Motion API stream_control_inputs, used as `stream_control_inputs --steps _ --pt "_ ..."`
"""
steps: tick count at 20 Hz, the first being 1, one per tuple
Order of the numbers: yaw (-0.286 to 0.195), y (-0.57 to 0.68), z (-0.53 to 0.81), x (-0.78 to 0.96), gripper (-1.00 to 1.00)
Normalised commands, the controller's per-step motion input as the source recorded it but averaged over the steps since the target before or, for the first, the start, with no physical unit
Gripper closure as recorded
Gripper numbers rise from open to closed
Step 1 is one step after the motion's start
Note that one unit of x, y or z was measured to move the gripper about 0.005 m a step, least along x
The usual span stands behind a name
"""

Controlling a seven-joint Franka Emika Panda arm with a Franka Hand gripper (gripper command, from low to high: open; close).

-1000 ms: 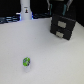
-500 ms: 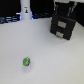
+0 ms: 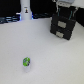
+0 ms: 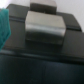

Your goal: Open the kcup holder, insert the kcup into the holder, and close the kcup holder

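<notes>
Black kcup holder at the back of the white worktop, toward the exterior view's right. Two light grey panels on its slanted front, one above the other. Looks shut, no gap to be seen anywhere. Fills the wrist view from very close: upper grey panel big in the middle, lower grey panel right behind it.

Hand just above the holder, almost out of the exterior view. Cannot tell if fingers are apart or together; no fingers plain in either view. Blurry teal patch at the edge of the wrist view, too fuzzy to name.

Little green and white kcup well apart from the holder, nearer the front of the worktop and toward the exterior view's left. Lying alone, nothing touching it.

White bottle-like post also at the back, well apart from the holder toward the exterior view's left.

Not much changed in the last second: kcup in the same spot, holder in the same spot, hand perhaps a tiny bit closer. Probably means step one, opening the holder, just about to start. Kcup pickup and closing still to come.
</notes>
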Motion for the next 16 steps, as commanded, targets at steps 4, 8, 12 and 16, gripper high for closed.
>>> stream_control_inputs --steps 4,8,12,16 --pt "-0.175 0.25 -0.36 -0.23 -1.00" --pt "-0.173 0.17 -0.38 -0.34 -1.00" --pt "-0.095 0.04 -0.41 -0.48 -1.00" --pt "-0.013 0.03 -0.44 -0.55 -1.00"
